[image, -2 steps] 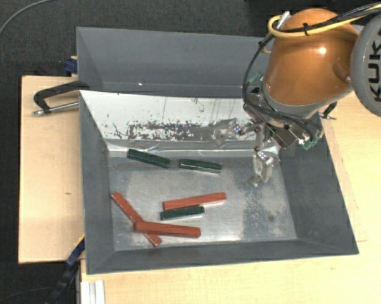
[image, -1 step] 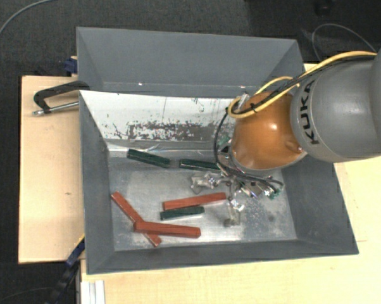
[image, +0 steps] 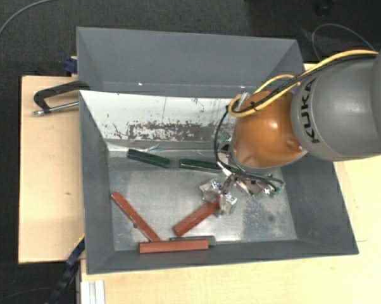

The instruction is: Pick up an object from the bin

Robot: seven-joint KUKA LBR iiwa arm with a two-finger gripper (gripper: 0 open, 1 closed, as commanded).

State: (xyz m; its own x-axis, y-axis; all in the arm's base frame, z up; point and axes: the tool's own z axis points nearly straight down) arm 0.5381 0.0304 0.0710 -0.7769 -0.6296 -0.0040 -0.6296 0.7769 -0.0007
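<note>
My gripper (image: pixel 222 192) is low in the bin, right of the middle, under the orange wrist cover. Its metal tip sits at the upper right end of a short red-brown block (image: pixel 193 221), which lies slanted on the floor. Whether it holds that block I cannot tell. Just behind the gripper a dark green stick (image: pixel 199 165) lies along the foot of the back wall.
A second dark green stick (image: pixel 147 158) lies further left along the back wall. A long red-brown stick (image: pixel 134 216) lies slanted at the front left, and a red-brown bar (image: pixel 174 246) rests along the front wall. The arm reaches in from the right.
</note>
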